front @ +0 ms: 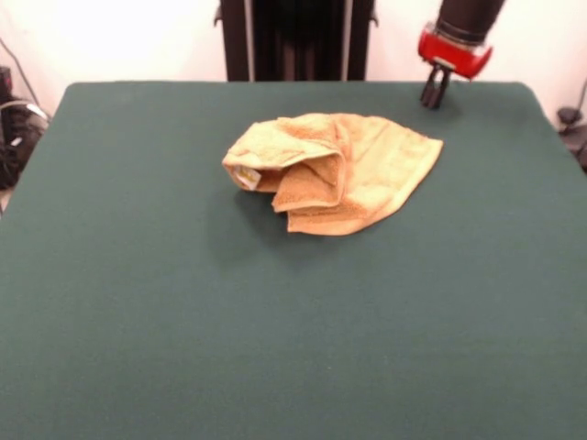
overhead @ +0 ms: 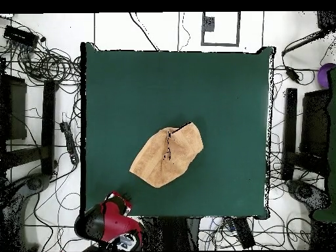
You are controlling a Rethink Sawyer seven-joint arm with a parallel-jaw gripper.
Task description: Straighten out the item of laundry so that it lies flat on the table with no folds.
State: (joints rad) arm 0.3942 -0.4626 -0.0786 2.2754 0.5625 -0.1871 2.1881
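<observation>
Crumpled towel (front: 335, 171) near the middle of the green worktop (front: 183, 321).
It is bunched and folded over itself in layers. The gripper (front: 434, 89) hangs over a robot-side corner, pinched together, holding nothing.

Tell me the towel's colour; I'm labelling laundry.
Orange-tan, plain terry; the towel shows best in the front view.

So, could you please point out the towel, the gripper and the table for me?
towel (front: 367, 170): front view, on its flat right-hand layer.
gripper (front: 434, 92): front view, at its dark tips under the red collar.
table (front: 275, 348): front view, on bare green cloth at the near side.
</observation>
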